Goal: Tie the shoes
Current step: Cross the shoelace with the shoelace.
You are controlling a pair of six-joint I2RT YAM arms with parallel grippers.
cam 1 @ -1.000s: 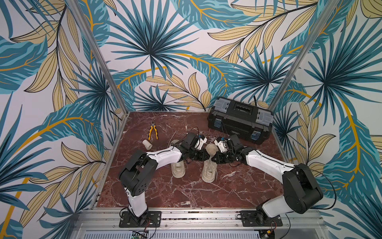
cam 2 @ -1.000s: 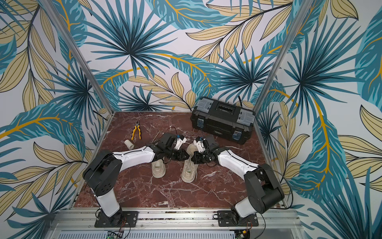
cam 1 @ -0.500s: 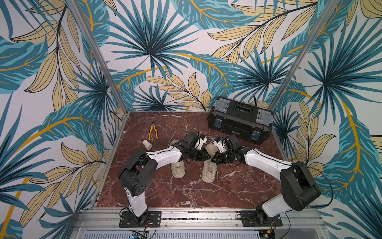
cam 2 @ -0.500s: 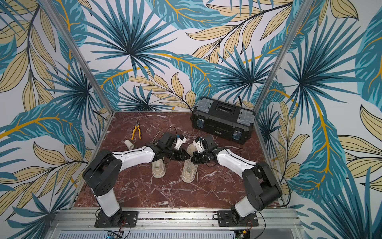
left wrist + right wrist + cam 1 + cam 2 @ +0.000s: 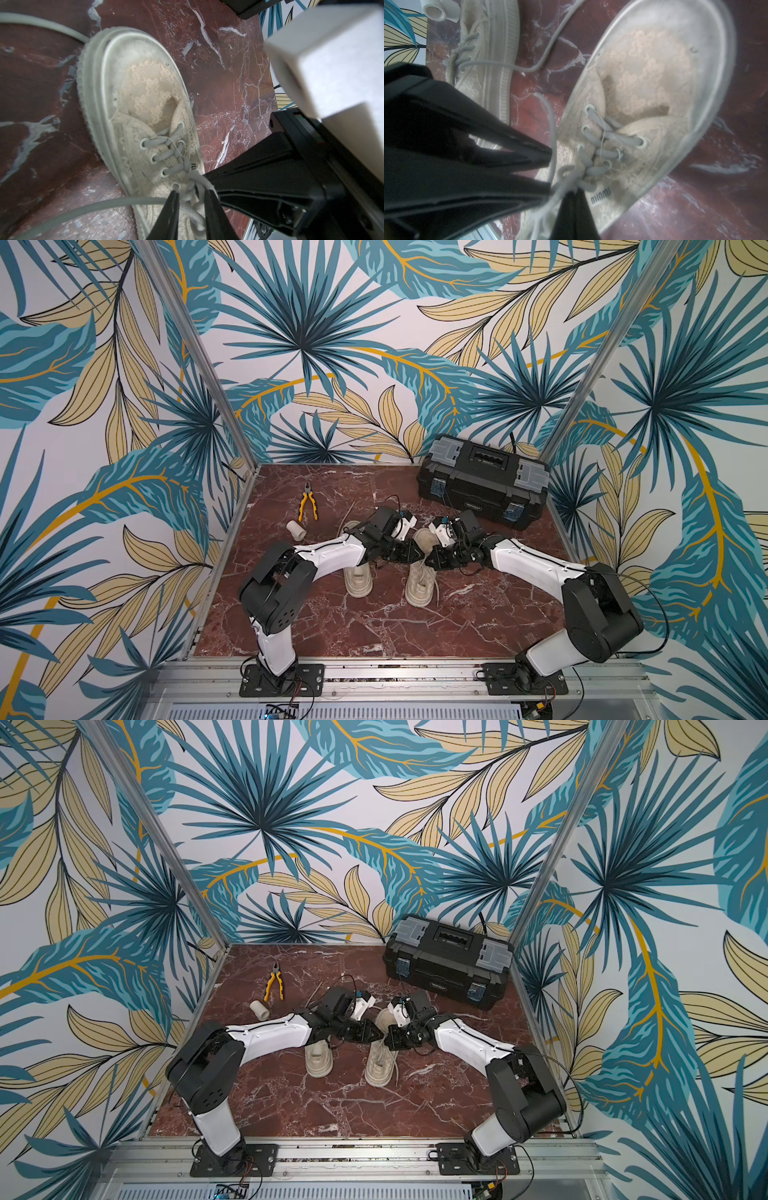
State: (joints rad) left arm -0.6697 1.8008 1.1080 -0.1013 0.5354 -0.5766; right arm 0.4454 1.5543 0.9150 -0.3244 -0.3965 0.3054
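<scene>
Two beige shoes stand side by side on the marble floor in both top views, the left shoe (image 5: 358, 583) and the right shoe (image 5: 419, 587). Both grippers meet over the right shoe's (image 5: 145, 99) lacing. My left gripper (image 5: 191, 200) is open a little, its fingers (image 5: 172, 209) straddling loose lace strands near the top eyelet. My right gripper (image 5: 574, 194) is shut, pinching the right shoe's lace (image 5: 560, 187) just beside the knot area. A free lace end (image 5: 72, 209) trails over the floor. The left shoe (image 5: 488, 31) lies apart with its laces loose.
A black toolbox (image 5: 482, 481) sits at the back right. Yellow-handled pliers (image 5: 308, 506) and a small white cylinder (image 5: 296, 529) lie at the back left. Leaf-patterned walls and metal posts close in the floor (image 5: 374, 626).
My left gripper's jaws have parted a little. Both arms have stayed almost where they were over the right shoe.
</scene>
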